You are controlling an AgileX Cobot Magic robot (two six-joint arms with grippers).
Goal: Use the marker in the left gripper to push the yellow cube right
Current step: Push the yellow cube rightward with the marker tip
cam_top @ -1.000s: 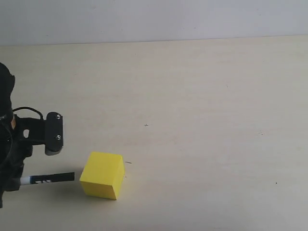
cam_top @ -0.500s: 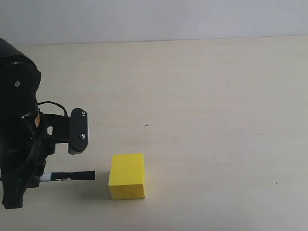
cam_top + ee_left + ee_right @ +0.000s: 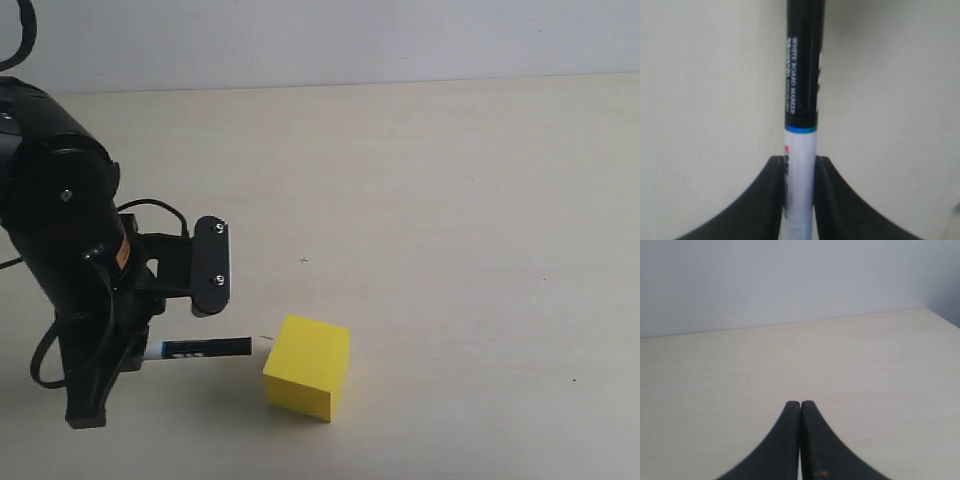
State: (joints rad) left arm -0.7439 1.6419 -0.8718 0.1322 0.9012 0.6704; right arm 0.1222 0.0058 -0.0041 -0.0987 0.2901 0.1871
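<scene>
Table (image 3: 450, 200): pale, matte surface carrying all items.

Left arm (image 3: 70, 230): glossy black, over the table's left portion in the exterior view, with a black cable (image 3: 160, 207) looped at its side.

Yellow cube (image 3: 308, 366): resting flat on the table, out ahead of the left fingers (image 3: 765, 200), just past the marker's capped end.

Marker (image 3: 205, 348): held roughly level, with the black cap projecting from the fingers toward the cube. The cap end is just beside the cube's near face; contact cannot be determined.

Left fingers: partly closed, clamping the marker's white barrel from both sides.

Right fingers (image 3: 785, 440): pressed together, holding nothing, above the table.
</scene>
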